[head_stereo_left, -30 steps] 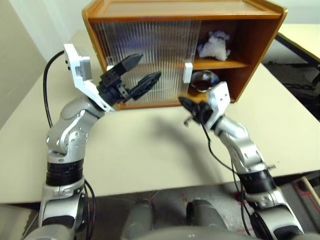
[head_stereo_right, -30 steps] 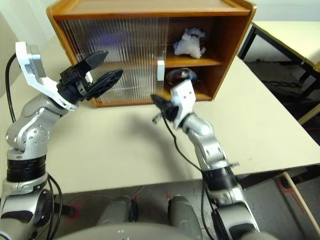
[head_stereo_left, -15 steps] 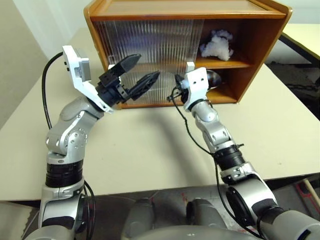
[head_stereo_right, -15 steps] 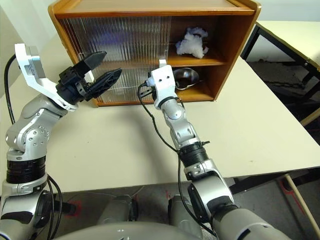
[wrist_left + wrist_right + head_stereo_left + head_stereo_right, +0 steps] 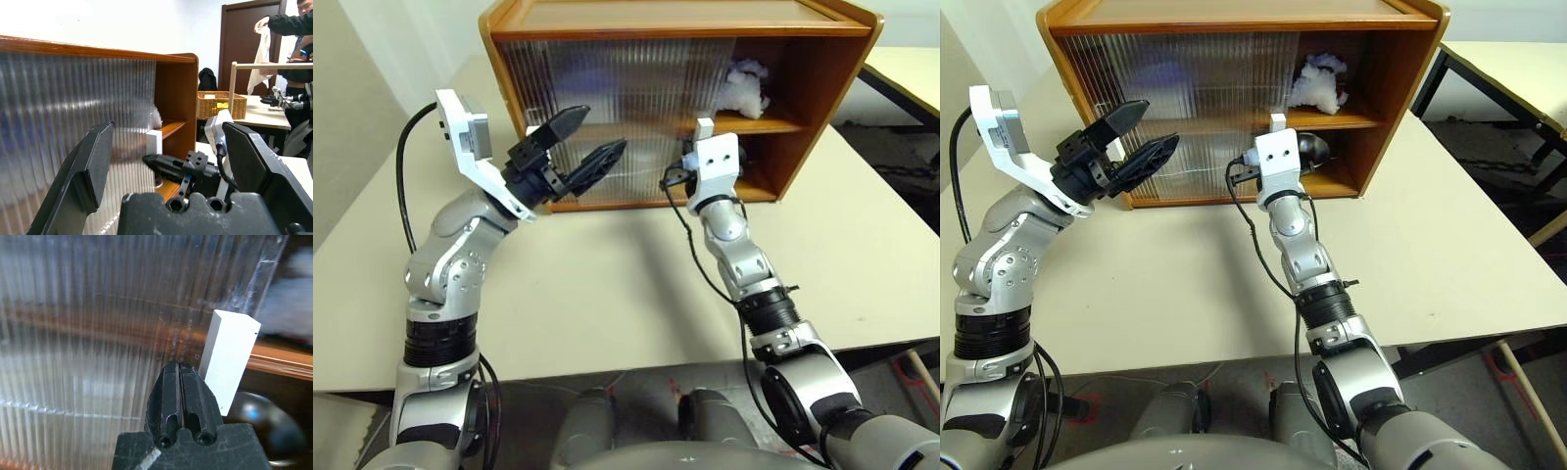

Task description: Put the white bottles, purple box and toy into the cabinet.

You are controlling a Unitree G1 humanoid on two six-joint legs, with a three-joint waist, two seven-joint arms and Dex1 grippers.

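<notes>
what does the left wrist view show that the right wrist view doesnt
Left wrist view alone: the left gripper with jaws wide open, the cabinet wooden side and top, a wicker basket on a table behind, and a person holding up a white cloth.

Right wrist view alone: a close look at the right gripper's own shut jaws and a rounded silver bowl blurred behind the door edge.

Both: the ribbed sliding door, its white handle and the right gripper beside that handle.

A round silver metal bowl (image 5: 1310, 147) sits low down, over a cream worktop (image 5: 607, 284); a woven wicker basket (image 5: 215, 105) stands beyond.
</notes>
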